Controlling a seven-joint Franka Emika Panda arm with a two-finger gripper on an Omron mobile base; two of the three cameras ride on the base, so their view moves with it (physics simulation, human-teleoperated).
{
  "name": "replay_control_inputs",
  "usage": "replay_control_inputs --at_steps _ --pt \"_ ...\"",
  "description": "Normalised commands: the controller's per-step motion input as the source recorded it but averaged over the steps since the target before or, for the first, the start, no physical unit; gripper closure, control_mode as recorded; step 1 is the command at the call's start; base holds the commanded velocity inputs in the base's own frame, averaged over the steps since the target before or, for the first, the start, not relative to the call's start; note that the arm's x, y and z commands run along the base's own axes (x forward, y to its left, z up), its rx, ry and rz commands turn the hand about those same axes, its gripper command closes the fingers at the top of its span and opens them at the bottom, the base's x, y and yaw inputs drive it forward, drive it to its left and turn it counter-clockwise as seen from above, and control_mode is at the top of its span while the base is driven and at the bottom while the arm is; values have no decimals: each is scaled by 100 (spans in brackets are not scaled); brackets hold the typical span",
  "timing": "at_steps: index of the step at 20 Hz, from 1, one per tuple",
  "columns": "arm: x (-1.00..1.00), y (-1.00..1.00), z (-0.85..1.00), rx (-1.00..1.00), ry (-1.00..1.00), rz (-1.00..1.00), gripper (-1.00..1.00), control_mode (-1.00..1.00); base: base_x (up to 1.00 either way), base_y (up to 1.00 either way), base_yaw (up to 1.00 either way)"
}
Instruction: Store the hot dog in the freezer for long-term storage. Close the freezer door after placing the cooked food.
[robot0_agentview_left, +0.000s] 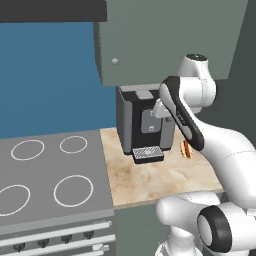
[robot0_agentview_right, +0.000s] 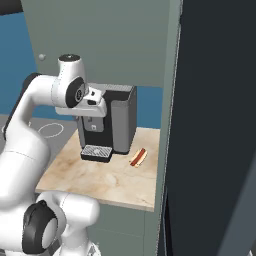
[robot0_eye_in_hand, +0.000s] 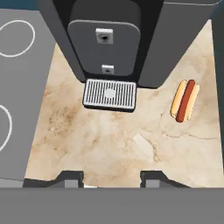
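Note:
The hot dog, a red sausage in a tan bun, lies on the marble counter just right of the black coffee machine. My gripper hovers above the counter in front of the machine's drip tray, up and to the left of the hot dog. It is open with nothing between its fingertips. The freezer is the tall dark unit right of the counter. I cannot tell how its door stands.
A grey cooktop with white burner rings borders the counter on the left. Grey-green wall cabinets hang over the coffee machine. A cabinet side panel stands between the counter and the freezer.

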Motion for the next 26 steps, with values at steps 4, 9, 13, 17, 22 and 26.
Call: replay_control_inputs --at_steps 4,9,13,17,22,26 --pt "0 -30 -5 0 0 0 -100 -100 0 0 0" --pt "-3 -43 -63 -12 0 -7 -100 -100 0 0 0" --pt "-12 -48 -82 -11 0 -14 -100 -100 0 0 0" --pt "-6 -57 -41 -1 1 -10 -100 -100 0 0 0" --pt "4 -50 -10 1 9 -11 -100 -100 0 0 0" --pt "14 -26 -28 2 10 -24 -100 -100 0 0 0"
